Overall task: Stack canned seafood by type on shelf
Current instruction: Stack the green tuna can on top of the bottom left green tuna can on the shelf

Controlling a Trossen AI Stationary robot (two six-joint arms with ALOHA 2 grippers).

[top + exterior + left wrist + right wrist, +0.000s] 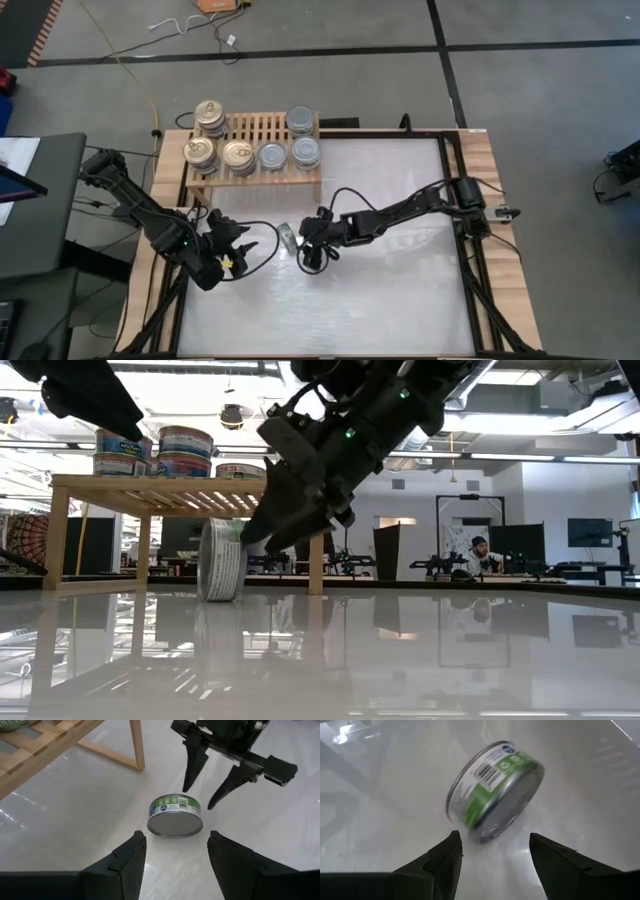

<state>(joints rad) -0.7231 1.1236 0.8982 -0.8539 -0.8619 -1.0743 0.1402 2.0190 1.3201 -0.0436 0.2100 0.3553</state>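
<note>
Both grippers, left point(236, 252) and right point(312, 250), are hovering jaws-apart beside the green-label tin point(287, 237) on edge just off the shelf point(262, 130), so I'm guessing it needs grabbing next.

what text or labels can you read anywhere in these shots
None can be read in full.
Green-and-white labelled round metal tin standing on its edge on the white table: barcode and a blue oval logo, lettering too blurred.
Stacked tins on the light-wood slatted shelf: blue-banded labels, words too small.
</note>
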